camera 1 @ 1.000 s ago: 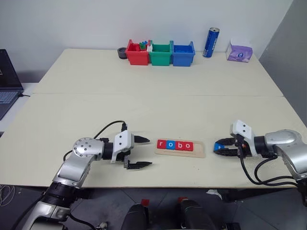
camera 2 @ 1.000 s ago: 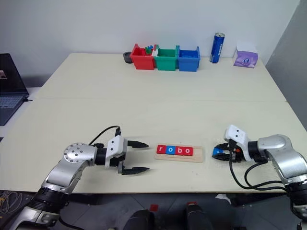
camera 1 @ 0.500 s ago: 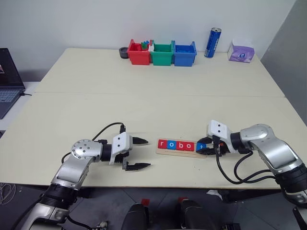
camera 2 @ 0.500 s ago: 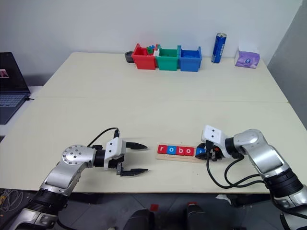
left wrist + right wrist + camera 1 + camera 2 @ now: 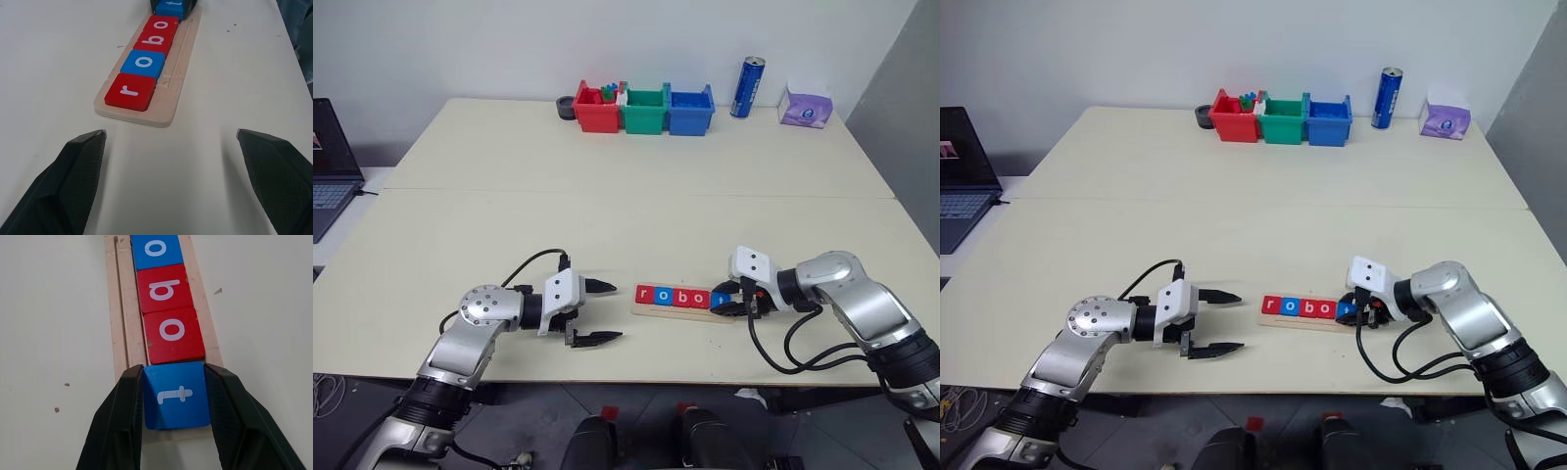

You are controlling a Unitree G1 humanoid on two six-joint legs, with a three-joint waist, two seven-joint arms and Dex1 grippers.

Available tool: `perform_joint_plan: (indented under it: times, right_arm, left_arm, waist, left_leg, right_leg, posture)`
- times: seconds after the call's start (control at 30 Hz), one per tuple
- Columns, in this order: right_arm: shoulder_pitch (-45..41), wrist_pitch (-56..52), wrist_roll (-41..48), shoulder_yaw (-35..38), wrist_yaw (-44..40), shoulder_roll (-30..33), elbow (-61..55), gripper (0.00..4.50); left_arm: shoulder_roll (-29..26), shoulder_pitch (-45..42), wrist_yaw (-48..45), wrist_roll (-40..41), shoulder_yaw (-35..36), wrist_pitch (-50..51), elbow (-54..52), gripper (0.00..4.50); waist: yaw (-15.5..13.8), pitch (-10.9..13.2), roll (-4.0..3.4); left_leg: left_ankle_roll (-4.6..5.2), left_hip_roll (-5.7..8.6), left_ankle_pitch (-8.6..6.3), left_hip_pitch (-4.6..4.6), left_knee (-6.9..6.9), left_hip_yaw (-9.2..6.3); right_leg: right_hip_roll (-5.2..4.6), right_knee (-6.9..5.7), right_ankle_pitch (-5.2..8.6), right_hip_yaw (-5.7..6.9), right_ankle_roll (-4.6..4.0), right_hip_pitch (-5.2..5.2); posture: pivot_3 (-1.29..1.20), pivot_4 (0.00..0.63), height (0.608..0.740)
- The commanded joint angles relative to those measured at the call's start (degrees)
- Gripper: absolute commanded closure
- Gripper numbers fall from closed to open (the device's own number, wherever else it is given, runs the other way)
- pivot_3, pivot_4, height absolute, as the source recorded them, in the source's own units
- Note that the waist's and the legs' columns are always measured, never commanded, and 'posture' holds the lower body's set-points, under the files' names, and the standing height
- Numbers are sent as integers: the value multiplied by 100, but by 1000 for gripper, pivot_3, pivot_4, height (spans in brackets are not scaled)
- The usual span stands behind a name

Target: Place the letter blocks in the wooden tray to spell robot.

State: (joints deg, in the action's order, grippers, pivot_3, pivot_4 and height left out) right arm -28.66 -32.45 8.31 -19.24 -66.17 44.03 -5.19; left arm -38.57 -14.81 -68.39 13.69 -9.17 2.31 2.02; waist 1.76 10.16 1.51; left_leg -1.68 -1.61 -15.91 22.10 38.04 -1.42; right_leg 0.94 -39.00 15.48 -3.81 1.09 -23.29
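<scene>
On tray (image 5: pixel 120 323) end: R fingers (image 5: pixel 176 396) clamp "t" block (image 5: pixel 176 394), row lengthwise; L fingers (image 5: pixel 171 176) wide, empty.

Pale table (image 5: pixel 636 206) with wooden tray (image 5: pixel 681 309), 3 bins (image 5: pixel 642 108), blue can (image 5: pixel 745 87), tissue pack (image 5: pixel 803 105).

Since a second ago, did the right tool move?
Yes. The right tool, holding the blue t block, slid left to the wooden tray.

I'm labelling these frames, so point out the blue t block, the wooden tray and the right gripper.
blue t block (image 5: pixel 177 395): right wrist view, its top face by the letter.
wooden tray (image 5: pixel 182 46): left wrist view, bare rim beside the tiles.
right gripper (image 5: pixel 175 428): right wrist view, midway between its fingertips.
</scene>
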Motion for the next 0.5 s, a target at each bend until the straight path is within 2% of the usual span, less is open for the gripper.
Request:
perform_joint_plan:
  times: [0.03,0.3,0.33,0.5]
  right_arm:
    - [-157,26,4,103,17,-51,-2,3039]
    - [-196,-28,65,195,24,-81,-57,183]
    - [-209,-65,106,239,34,-85,-102,41]
    - [-157,-353,377,525,54,9,-503,41]
  left_arm:
    - [-72,12,8,64,133,-7,-242,0]
    - [-80,26,17,76,134,5,-254,0]
    - [-82,39,20,77,135,8,-269,0]
    - [-88,109,46,90,158,17,-323,0]
  waist:
    - [0,0,0]
    - [0,0,0]
    - [0,0,0]
    - [-1,0,0]
  left_leg:
    - [0,0,0,0,0,0]
    - [0,0,0,0,0,-1]
    - [0,0,0,0,0,0]
    - [0,0,0,0,0,-3]
  right_leg:
    - [0,0,0,1,0,0]
    - [0,0,0,1,-1,0]
    - [0,0,0,1,-1,0]
    - [0,-1,-1,2,-1,0]
  posture:
    - [0,150,740]
    - [0,150,740]
    - [0,150,740]
    - [0,150,740]
